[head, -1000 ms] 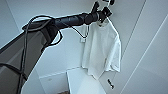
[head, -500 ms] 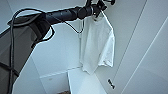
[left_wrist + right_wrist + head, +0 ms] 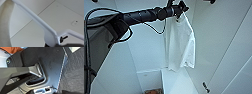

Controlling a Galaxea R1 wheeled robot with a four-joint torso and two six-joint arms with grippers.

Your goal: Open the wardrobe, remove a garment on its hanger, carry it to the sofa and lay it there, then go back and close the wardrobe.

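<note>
Left end effector: raised high at the end of the outstretched left arm, pinching the top of the hanger; from the wrist camera the white hanger's neck and both sloping arms sit right against the camera, so the grip looks firm.

Right end effector: its fingers cannot be made out in the wrist picture, so I cannot tell whether they are spread or pressed together; that camera looks down past the robot's own body at grey carpet.

Garment: the white T-shirt hangs limp below the left end effector, in front of the white wardrobe interior, its hem above the lower shelf.

What has changed: a second ago the shirt faced the camera broadly, both sleeves spread; half a second ago it had begun to turn; now it hangs narrower and edge-on, and sits slightly higher and more central in the head view. The arm has swung across and the whole view has shifted with it, so part of that is camera motion.

Meaning for the task: judged from the swing and the turn, the hanger seems off the rail and carried by the arm alone, though the hook itself is hidden behind the end effector. The doors stand open; carrying to the sofa is not yet done.

Other: a scrap of rust-orange fabric shows low in the wardrobe.
</note>
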